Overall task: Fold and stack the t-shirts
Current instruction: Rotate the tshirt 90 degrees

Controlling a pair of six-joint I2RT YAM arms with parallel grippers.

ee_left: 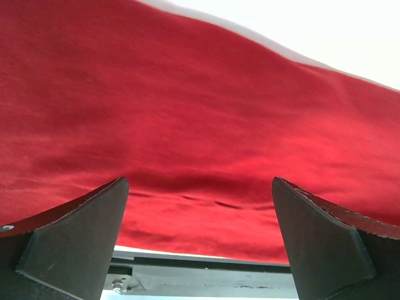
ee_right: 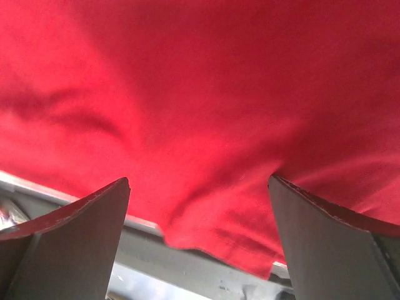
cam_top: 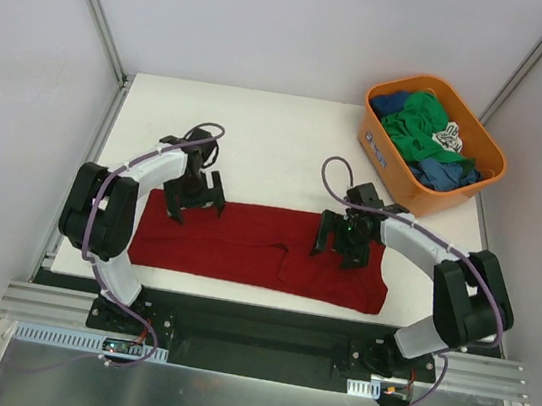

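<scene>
1. It was a robotics lab cell, not a home: plain white panels [cam_top: 306,26] in aluminium posts [cam_top: 97,2] walled a white table [cam_top: 262,121].
2. Two robot arms [cam_top: 108,215] stood bolted to a slotted metal rail [cam_top: 44,310] at its near edge, purple cables [cam_top: 327,176] exposed.

The large dark red cloth t-shirt [cam_top: 245,245] is lying across the near half of the flat white surface [cam_top: 259,141]; the orange rectangular plastic tub [cam_top: 374,129] is sitting at the far right corner, bunched green and blue tees [cam_top: 419,121] lying inside.
</scene>
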